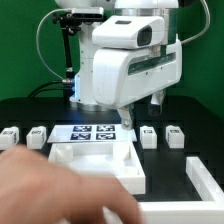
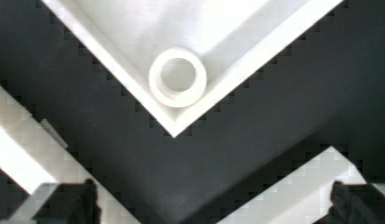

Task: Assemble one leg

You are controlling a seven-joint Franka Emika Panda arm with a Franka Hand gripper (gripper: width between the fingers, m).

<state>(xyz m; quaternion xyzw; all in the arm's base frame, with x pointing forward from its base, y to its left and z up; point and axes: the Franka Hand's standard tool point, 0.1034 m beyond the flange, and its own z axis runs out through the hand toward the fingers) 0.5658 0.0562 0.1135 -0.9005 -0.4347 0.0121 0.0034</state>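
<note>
Nearest in the exterior view, low on its left: a flesh-toned blur point(image 1: 55, 190), too smeared to identify. Along the front edge and up the exterior view's right: a white rail point(image 1: 205, 172).

Just behind, flat on the black counter point(image 1: 25, 115): the square white tabletop point(image 1: 95, 160), partly covered by the blur. Touching or just beyond its far edge: the marker board point(image 1: 90, 133). In a row level with that board: four small white leg pieces point(image 1: 148, 135), two on either side, all lying loose and well apart from the tabletop.

Above the far right corner of the marker board, clear of the counter: the end effector point(image 1: 141, 112), fingers spread wide, nothing between them.

From the wrist view: one tabletop point(image 2: 260, 35) corner pointing toward the end effector point(image 2: 207, 205), a round hole point(image 2: 178, 78) near that corner, centred between the parted fingers point(image 2: 56, 203) but well short of them.

Farthest back: the bulky white arm point(image 1: 125, 60), wrist bent down, fingers tilted toward the counter.
</note>
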